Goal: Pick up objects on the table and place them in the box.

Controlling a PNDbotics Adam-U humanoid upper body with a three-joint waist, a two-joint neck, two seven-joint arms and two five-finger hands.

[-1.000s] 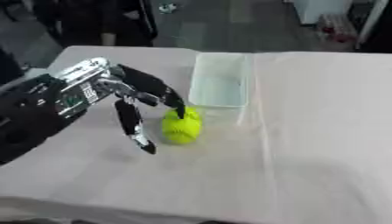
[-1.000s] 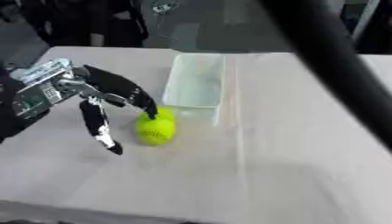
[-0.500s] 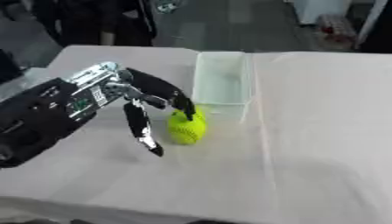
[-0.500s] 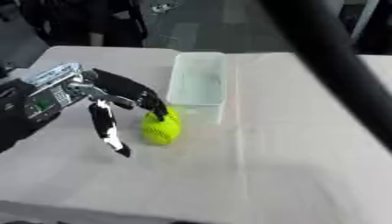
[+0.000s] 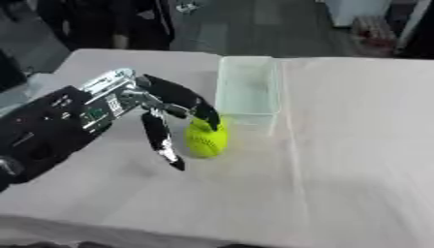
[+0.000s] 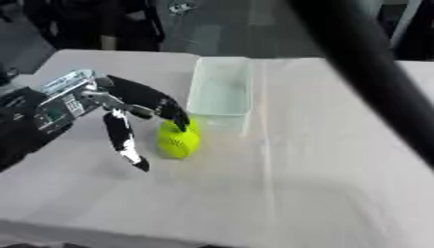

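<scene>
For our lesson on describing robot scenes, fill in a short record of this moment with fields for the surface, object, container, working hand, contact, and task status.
surface: table under a pale cloth
object: yellow-green ball, on the cloth just in front of the box's near end
container: clear box, long and narrow, nothing visible inside
working hand: left hand, reaching in from the left, fingers spread
contact: fingertips on top of the ball, thumb down clear of its left side, not closed round it
task status: ball not yet in the box
</scene>
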